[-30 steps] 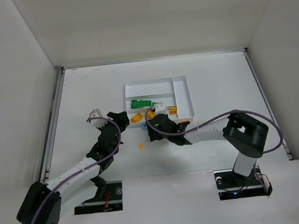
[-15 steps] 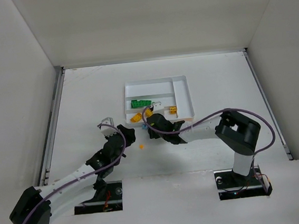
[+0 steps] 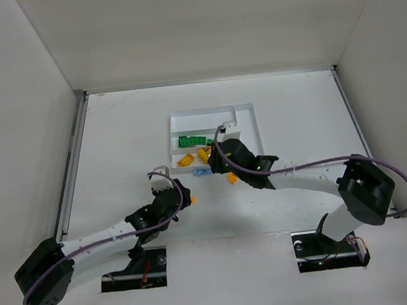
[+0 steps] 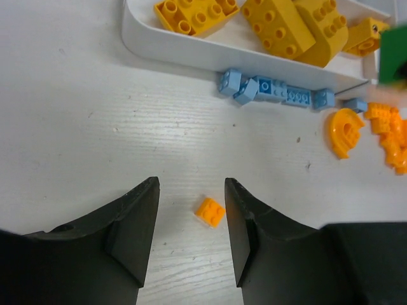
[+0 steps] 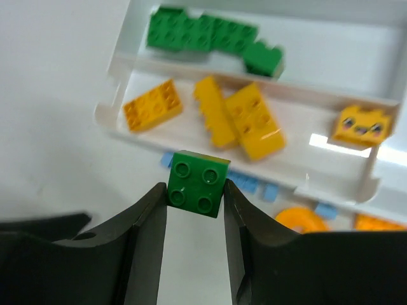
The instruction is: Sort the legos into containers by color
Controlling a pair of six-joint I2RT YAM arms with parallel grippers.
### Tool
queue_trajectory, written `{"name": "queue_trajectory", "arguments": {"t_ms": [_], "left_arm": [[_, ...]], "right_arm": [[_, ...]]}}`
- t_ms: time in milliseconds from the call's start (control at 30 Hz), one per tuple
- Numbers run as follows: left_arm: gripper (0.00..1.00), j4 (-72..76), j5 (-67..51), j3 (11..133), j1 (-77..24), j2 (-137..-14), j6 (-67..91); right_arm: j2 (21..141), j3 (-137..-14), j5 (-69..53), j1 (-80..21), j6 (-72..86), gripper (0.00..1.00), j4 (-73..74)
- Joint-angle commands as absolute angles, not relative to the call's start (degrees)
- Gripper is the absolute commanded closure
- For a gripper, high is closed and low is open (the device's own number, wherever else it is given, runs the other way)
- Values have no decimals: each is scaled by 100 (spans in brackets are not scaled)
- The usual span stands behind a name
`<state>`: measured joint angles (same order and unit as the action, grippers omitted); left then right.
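The white tray (image 3: 248,130) sits mid-table. Green bricks (image 5: 203,35) lie in one long section and yellow bricks (image 5: 235,117) in the one beside it. My right gripper (image 5: 195,190) is shut on a green four-stud brick (image 5: 198,183), held in the air over the tray's near edge; in the top view the gripper (image 3: 217,155) is at the tray's front. My left gripper (image 4: 191,190) is open, low over the table, its jaws on either side of a small orange brick (image 4: 210,211). In the top view this gripper (image 3: 184,196) is left of and nearer than the tray.
Several light blue bricks (image 4: 273,89) lie on the table along the tray's outer wall. An orange arch piece (image 4: 346,130) and more orange bricks (image 4: 391,133) lie to their right. A yellow face brick (image 5: 361,126) lies in the tray.
My left gripper has moved right and nearer, and its open jaws now straddle the orange brick. My right gripper has swung right and back toward the tray with the green brick.
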<state>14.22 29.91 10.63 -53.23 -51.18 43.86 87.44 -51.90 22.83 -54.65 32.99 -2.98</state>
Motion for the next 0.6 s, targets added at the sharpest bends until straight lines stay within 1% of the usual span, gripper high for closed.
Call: {"name": "queue_trajectory", "arguments": {"t_ms": [0,200,433,500,567], "left_arm": [[57,1319,3006,1292,-5453,-5229,4342],[56,1178,3155,1327,-5743,-5326,4500],[56,1143,3270,1415,-5919,-5581,4491],[55,1143,3296,1468,-5945,-5669,4465],[55,1143,3401,1485,-5963,-5739,4447]], "right_arm": [[9086,-5562,2040,-4866,2936,74,-562],[10036,-6397,1916,-4206,2769,73,-694],[10424,-6680,1934,-3881,2760,72,-712],[10459,-6680,1951,-3854,2760,70,-712],[10477,-6680,1969,-3854,2733,66,-738]]}}
